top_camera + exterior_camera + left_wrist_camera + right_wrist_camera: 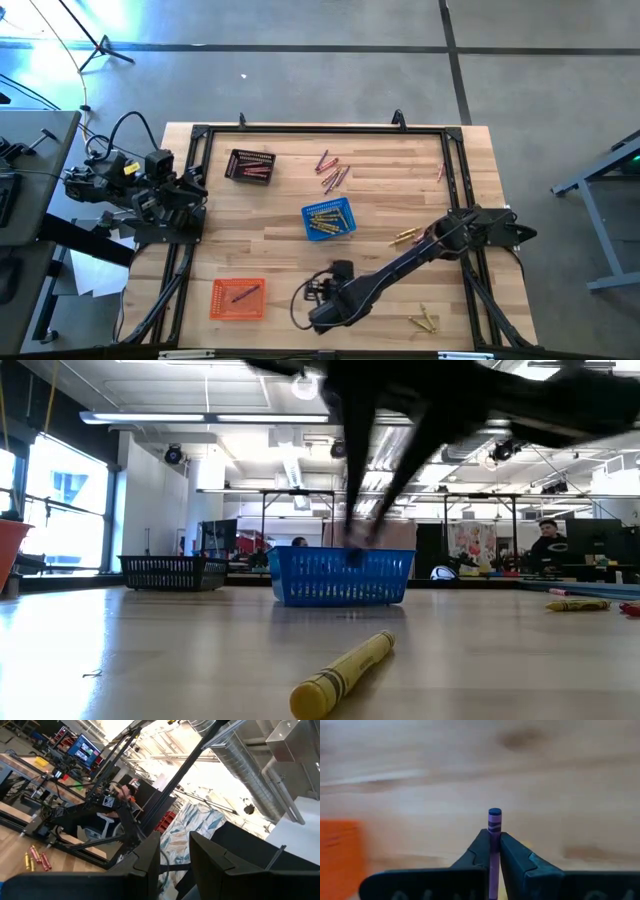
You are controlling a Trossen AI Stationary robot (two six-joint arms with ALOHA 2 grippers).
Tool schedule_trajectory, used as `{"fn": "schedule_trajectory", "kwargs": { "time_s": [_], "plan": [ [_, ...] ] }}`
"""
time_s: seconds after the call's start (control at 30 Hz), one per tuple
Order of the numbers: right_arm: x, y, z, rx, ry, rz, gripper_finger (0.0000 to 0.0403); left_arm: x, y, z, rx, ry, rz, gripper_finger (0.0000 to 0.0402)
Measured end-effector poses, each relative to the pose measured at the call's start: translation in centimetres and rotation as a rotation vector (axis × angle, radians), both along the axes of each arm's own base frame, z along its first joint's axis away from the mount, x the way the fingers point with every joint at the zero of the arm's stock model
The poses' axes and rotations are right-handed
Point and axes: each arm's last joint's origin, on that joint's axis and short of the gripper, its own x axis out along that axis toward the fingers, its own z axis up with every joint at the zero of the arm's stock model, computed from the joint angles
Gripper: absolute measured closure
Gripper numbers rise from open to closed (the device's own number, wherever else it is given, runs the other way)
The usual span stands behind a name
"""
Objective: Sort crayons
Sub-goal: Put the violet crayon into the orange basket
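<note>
In the right wrist view my right gripper (pixel 493 837) is shut on a purple crayon (pixel 494 820). It hovers over the table's near middle (pixel 312 296), right of the orange basket (pixel 238 298). My left gripper (pixel 175 865) is open and held back at the table's left edge (pixel 165 195). Loose red-pink crayons (pixel 331 171) lie at the far middle, and yellow ones lie flat on the wood at the right (pixel 405 237) and near right (pixel 425 322). A blue basket (pixel 328 220) holds yellow crayons, and a black basket (pixel 250 165) holds red ones. My right gripper pinches the purple crayon between its two fingers, and the crayon lies along them. Its dark-banded end (pixel 494 813) sticks out past the fingertips. The fingers slant down toward the table, and the crayon is lifted clear of the wood.
A black frame (pixel 200 135) runs round the table's edges. In the low view one yellow crayon (pixel 345 672) lies close in front, and more crayons (pixel 575 603) lie at the right. Bare wood (pixel 270 250) lies between the three baskets.
</note>
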Motion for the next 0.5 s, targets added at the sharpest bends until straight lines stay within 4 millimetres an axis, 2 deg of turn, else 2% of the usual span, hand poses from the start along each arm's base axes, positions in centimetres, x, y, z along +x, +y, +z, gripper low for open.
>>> {"fn": "schedule_trajectory", "kwargs": {
  "time_s": [0.13, 0.3, 0.5],
  "plan": [
    [1.5, -0.4, 2.0, -0.190, -0.151, 0.128, 0.0391, 0.0, 0.0, 0.0, 0.000, 0.000, 0.000, 0.0312],
    [4.9, -1.0, 3.5, -0.446, -0.327, 0.375, 0.0391, 0.0, 0.0, 0.0, 0.006, -0.001, -0.015, 0.0312],
    [8.7, -2.4, 4.4, -0.700, -0.428, 0.721, 0.0391, -0.1, -0.3, 0.0, 0.036, -0.010, -0.117, 0.0312]
  ]
}}
